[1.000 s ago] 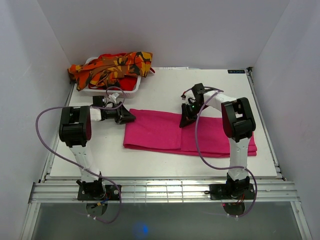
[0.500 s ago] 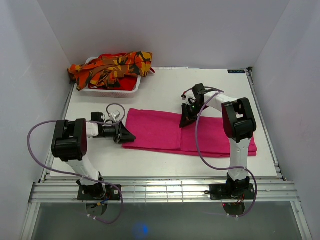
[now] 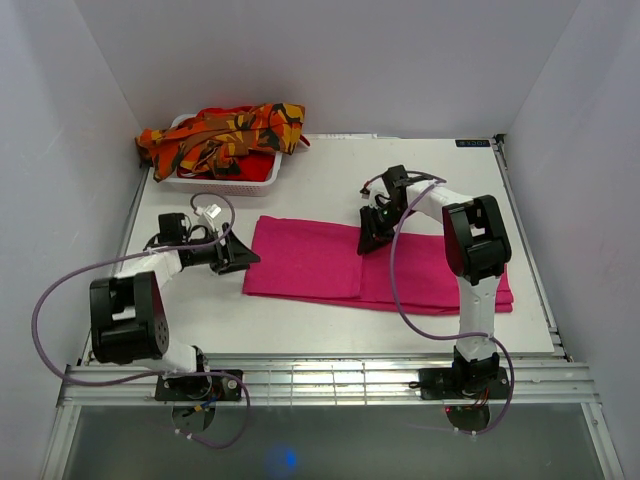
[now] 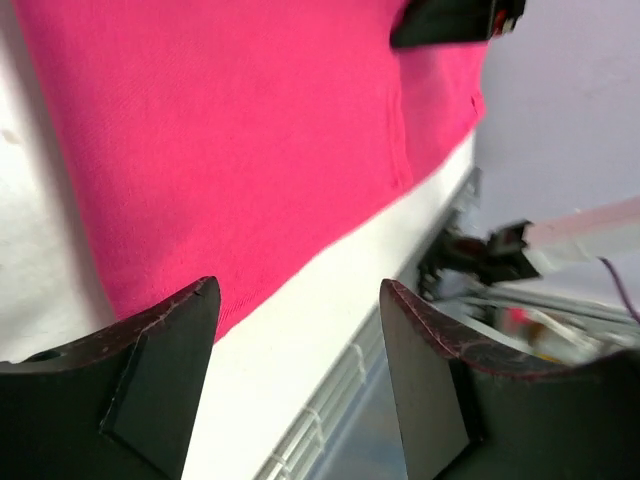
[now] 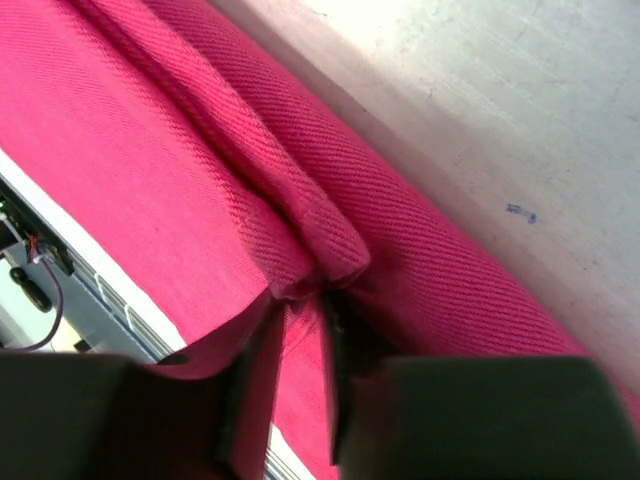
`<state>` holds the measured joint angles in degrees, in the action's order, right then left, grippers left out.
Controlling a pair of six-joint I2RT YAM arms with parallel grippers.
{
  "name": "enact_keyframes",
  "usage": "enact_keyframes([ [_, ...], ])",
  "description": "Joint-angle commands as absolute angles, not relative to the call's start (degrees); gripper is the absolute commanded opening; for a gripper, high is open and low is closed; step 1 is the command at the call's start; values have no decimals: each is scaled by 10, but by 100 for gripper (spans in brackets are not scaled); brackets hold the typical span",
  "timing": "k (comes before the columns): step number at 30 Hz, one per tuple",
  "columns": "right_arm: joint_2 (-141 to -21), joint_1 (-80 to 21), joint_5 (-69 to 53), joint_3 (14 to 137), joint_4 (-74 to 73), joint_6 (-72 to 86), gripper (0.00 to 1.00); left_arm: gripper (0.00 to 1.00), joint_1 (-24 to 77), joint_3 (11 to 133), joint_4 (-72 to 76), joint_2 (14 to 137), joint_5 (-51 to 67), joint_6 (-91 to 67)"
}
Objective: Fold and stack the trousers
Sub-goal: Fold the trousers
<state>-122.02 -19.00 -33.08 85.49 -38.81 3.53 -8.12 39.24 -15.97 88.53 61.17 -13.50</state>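
Note:
The pink trousers lie folded flat across the middle of the table, and fill part of the left wrist view and the right wrist view. The orange camouflage trousers are heaped over the white basket at the back left. My left gripper is open at the pink trousers' left edge, with nothing between its fingers. My right gripper rests on their far edge. Its jaws stand almost together, with a raised ridge of pink cloth pinched at the tips.
The white slotted basket stands in the back left corner against the wall. White walls close in the table on three sides. A metal rail runs along the near edge, where both arm bases are bolted.
My left gripper swept along the pink trousers' left edge, then drew back to the left and opened wide. The cloth's left edge shifted slightly. My right arm stayed in place.

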Motion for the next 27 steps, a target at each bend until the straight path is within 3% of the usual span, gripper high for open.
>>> enact_keyframes([
  [1, -1221, -188, -249, 872, -388, -16, 33, 76, -96, 434, -194, 807, 517, -96],
  [4, -1202, -185, -233, 887, -408, -32, 59, 74, -99, 482, -227, 840, 463, -68],
  [7, -1164, -180, -222, 887, -414, -53, 78, 70, -102, 509, -248, 909, 464, -48],
  [10, -1117, -169, -211, 876, -428, -78, 84, 68, -101, 509, -213, 959, 496, -56],
  [16, -1029, -94, -226, 830, -487, -142, 89, 61, -86, 499, -95, 1031, 562, -109],
  [27, -1013, 214, -236, 786, -567, -244, 88, 57, -40, 550, 3, 1138, 512, -178],
])
